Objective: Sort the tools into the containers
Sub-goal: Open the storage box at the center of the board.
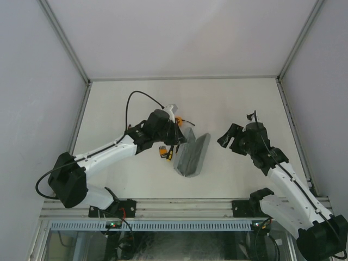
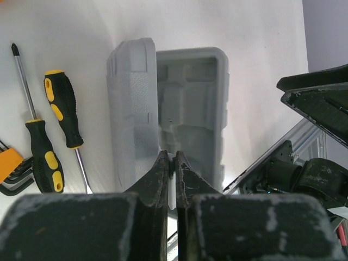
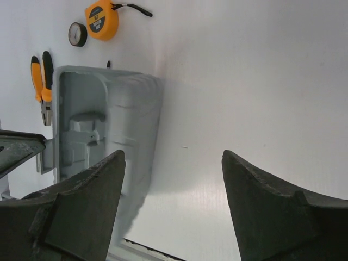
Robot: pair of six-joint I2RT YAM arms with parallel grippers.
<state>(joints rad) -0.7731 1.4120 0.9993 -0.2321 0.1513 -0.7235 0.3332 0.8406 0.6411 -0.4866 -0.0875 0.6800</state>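
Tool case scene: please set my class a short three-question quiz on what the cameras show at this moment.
1. True or false: the right tool is open.
2. In the right wrist view, the black ring lies: A) beside the tape measure; B) inside the tool case; C) between the fingers of the right tool.
3. Fill in: the left wrist view shows ___ screwdrivers lying beside the tool case.

Key: 1 true; 2 A; 3 two.
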